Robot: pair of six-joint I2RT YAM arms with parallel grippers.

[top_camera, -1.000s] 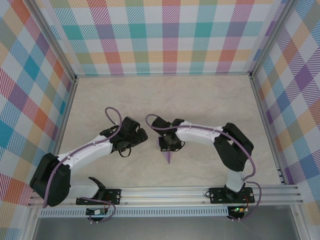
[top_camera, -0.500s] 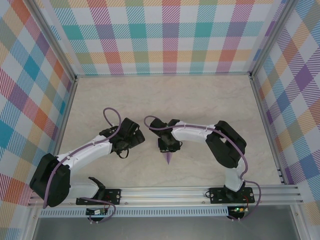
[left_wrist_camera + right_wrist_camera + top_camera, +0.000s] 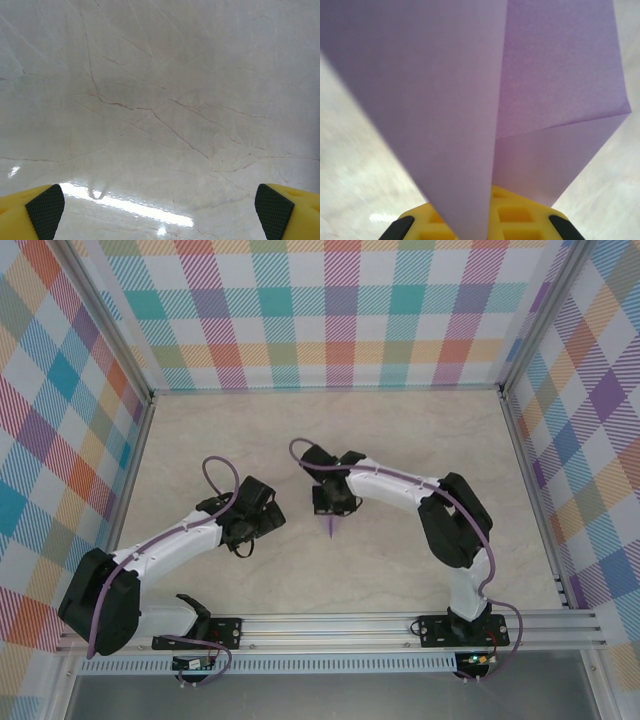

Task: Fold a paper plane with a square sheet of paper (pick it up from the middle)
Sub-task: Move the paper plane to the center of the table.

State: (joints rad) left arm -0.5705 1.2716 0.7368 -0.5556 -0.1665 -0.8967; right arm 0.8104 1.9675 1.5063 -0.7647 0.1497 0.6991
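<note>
Paper plane [image 3: 331, 526] pinched tight in the right gripper [image 3: 331, 502], its sharp tip jutting out from it.
The thin, smooth, creased lavender dart could be crumpled or pulled loose if dragged across the glossy marbled table [image 3: 420, 430]. Near the right gripper, the left gripper [image 3: 264, 519] is spread wide and empty.

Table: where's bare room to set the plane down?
Widest: far half of the table, between both wrists and the back wall. Also the near strip between the two arms, from the paper plane to the base rail. Crowded: centre, where the left end effector and right end effector sit close.
</note>
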